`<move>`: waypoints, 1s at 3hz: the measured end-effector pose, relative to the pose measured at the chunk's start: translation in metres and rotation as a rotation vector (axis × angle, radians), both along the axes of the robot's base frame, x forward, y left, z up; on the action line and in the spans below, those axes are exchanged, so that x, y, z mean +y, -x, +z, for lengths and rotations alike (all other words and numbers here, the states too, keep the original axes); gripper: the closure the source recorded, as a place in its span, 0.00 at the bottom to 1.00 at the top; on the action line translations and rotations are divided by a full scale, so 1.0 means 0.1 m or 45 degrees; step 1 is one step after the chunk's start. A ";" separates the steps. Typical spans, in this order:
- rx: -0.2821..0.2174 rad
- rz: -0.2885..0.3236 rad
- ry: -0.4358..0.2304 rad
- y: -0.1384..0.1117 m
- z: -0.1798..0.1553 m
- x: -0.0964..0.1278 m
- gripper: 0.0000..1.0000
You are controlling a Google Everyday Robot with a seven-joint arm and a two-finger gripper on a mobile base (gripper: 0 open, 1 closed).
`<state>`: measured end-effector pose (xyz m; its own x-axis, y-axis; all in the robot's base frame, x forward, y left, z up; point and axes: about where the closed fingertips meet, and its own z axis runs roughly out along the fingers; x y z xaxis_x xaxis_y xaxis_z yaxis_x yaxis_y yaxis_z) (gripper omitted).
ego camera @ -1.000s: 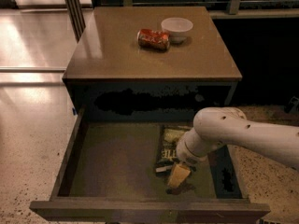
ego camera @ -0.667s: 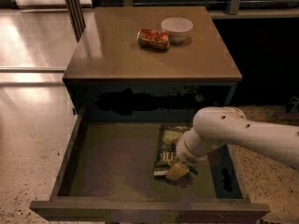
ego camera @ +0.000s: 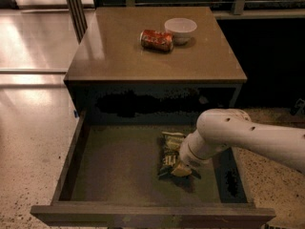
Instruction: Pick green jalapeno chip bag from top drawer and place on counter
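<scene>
At the near edge of the top drawer (ego camera: 143, 214), its dark front panel stands out toward me, and the flat olive bottom lies open behind it. Inside the drawer, right of its middle, the green jalapeno chip bag (ego camera: 169, 149) lies crumpled on the bottom. My gripper (ego camera: 181, 170) is down on the bag's near end, touching it; whether it has closed on the bag I cannot tell. My white arm (ego camera: 248, 137) comes in over the drawer's right wall. Beyond the drawer and above it is the brown counter (ego camera: 114, 56). Toward its far side a crushed red can (ego camera: 156, 40) lies on its side, with a white bowl (ego camera: 180, 28) just beside it, a little farther back.
</scene>
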<state>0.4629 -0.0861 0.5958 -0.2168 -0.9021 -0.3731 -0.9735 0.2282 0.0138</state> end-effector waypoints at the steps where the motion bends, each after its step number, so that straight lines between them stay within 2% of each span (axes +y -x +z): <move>1: -0.002 0.003 -0.008 -0.02 0.06 0.01 1.00; 2: -0.037 0.051 -0.127 -0.26 0.44 0.11 1.00; 3: -0.101 0.152 -0.178 -0.61 1.15 0.28 1.00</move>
